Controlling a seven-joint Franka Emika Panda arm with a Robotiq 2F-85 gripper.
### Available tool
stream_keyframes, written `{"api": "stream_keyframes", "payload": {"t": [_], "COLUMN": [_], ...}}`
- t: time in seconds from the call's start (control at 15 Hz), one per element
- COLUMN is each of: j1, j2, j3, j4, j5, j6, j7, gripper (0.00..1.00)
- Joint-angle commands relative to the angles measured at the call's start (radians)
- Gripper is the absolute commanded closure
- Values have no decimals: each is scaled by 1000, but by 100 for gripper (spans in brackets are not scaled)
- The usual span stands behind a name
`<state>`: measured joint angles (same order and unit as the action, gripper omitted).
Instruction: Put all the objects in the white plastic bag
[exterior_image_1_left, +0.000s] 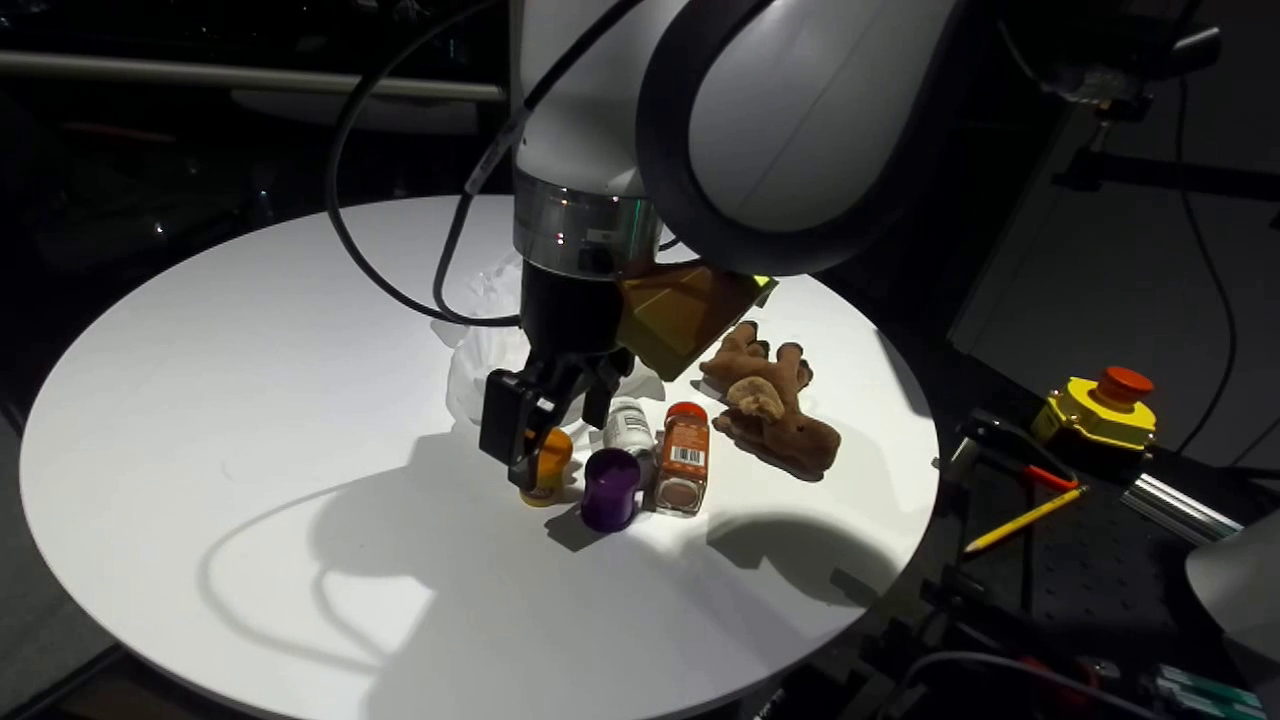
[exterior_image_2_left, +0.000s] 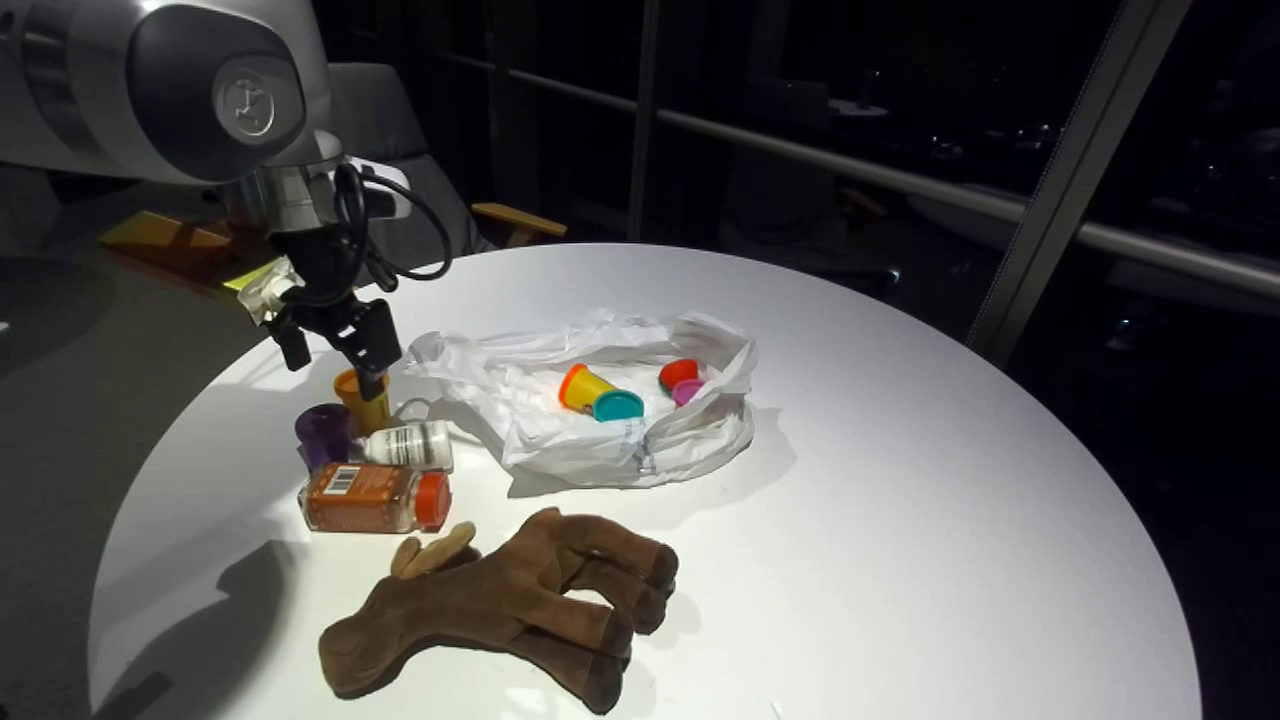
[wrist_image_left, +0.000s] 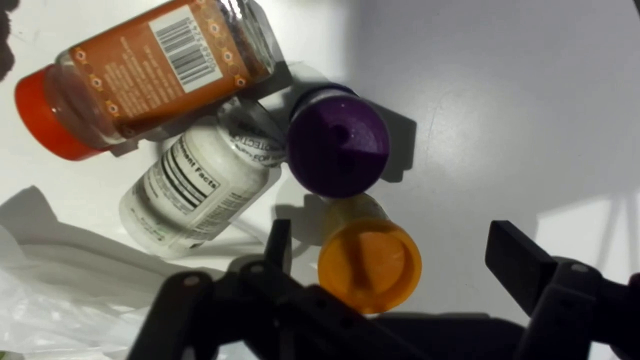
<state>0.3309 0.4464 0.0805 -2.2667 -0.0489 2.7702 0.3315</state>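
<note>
Orng tub (wrist_image_left: 370, 267) btwn tool (wrist_image_left: 388, 242) tips

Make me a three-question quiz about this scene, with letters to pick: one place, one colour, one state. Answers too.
1. Where is the brown plush animal?
A) In the bag
B) On the tabletop
C) Up in the air

2. What colour is the neighbouring tub beside the orange-topped tub?
A) Green
B) White
C) Purple

3. How does the tool stand?
A) Open
B) Fully shut
C) Shut on the bag

1 B: both exterior views show it lying there.
2 C: the wrist view shows its purple top.
3 A: the wrist view shows its fingers apart, with gaps either side of the orange-topped tub.
</note>
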Motion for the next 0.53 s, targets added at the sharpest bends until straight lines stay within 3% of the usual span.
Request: {"api": "stream_keyframes", "payload": {"t": [0.0,0.4,0.47], "j1": [0,10,10], "j2": [37,107,114], "j3": [-12,-43,-44], "j4": [61,132,137], "j5": [-10,-33,-30], "j6": [-32,-44,-46], "j7": [-20,-22,-23], "gripper": [0,0,15]}}
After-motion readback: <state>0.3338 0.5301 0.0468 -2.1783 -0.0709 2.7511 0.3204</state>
